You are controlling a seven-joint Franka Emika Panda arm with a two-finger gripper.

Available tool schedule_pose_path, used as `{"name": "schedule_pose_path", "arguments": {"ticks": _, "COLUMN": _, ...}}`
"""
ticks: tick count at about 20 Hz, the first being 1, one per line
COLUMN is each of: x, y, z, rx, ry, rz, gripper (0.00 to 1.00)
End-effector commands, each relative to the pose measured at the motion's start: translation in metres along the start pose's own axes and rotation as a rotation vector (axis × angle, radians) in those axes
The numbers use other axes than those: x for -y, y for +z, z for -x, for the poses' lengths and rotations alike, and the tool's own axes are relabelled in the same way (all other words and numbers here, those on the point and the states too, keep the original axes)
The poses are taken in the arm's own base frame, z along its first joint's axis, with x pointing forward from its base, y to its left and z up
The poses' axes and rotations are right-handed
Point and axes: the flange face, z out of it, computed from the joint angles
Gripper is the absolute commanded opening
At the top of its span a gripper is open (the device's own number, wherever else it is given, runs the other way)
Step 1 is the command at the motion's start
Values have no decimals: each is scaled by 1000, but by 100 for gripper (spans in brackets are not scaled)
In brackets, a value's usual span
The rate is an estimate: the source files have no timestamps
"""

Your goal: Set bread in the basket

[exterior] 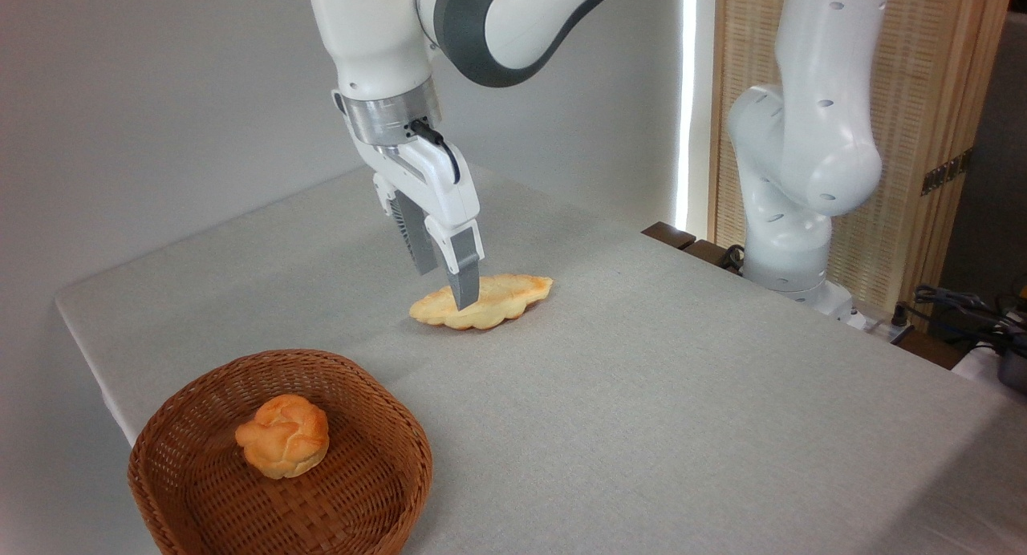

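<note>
Surroundings: the grey table [642, 394] around my gripper [445, 286] is bare on all sides of the loaf. Nothing lies on the open cloth between my gripper and the basket [401, 491], which sits well apart from my fingers, toward the near left corner of the table. Off to the right of my gripper, at the far edge of the table, stands the white base column of my arm [802, 162], with a slatted wooden screen [939, 98] behind it and some cables [955, 306] lower right. None of these stands between my gripper and the basket.

Count: one long golden loaf, one small knotted bun, one basket, one gripper.

The bun [283, 435] rests inside the basket, near its middle, leaving free floor around it.

Gripper: my two fingers point down, spread apart. The near finger [465, 278] crosses in front of the bread [497, 298] and its tip ends above the loaf's top face, left of its middle. The far finger stands behind and to the left; whether its tip touches the loaf I cannot tell. The fingers are at the left part of the loaf without visibly pinching it.

The bread lies flat on the table directly under my fingers, its longer part running out to the right of them, not lifted
</note>
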Motion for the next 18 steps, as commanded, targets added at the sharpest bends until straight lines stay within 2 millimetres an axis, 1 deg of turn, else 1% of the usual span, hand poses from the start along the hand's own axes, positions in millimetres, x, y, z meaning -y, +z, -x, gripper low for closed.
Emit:
{"name": "schedule_pose_path", "arguments": {"ticks": 1, "x": -30, "y": 15, "z": 7, "rx": 3, "ry": 169, "rz": -9, "gripper": 100}}
{"name": "schedule_pose_path", "arguments": {"ticks": 3, "x": -36, "y": 24, "z": 8, "rx": 18, "ry": 288, "rz": 4, "gripper": 100}}
{"name": "schedule_pose_path", "arguments": {"ticks": 4, "x": -44, "y": 30, "z": 5, "rx": 28, "ry": 325, "rz": 11, "gripper": 100}}
{"name": "schedule_pose_path", "arguments": {"ticks": 6, "x": -52, "y": 42, "z": 2, "rx": 37, "ry": 364, "rz": 15, "gripper": 100}}
{"name": "schedule_pose_path", "arguments": {"ticks": 7, "x": -52, "y": 48, "z": 4, "rx": 40, "ry": 376, "rz": 18, "gripper": 100}}
{"name": "schedule_pose_path", "arguments": {"ticks": 9, "x": -62, "y": 57, "z": -3, "rx": 52, "ry": 413, "rz": 22, "gripper": 100}}
{"name": "schedule_pose_path", "arguments": {"ticks": 14, "x": -61, "y": 71, "z": -10, "rx": 63, "ry": 417, "rz": 19, "gripper": 100}}
{"name": "schedule_pose_path", "arguments": {"ticks": 18, "x": -54, "y": 82, "z": -17, "rx": 74, "ry": 427, "rz": -14, "gripper": 100}}
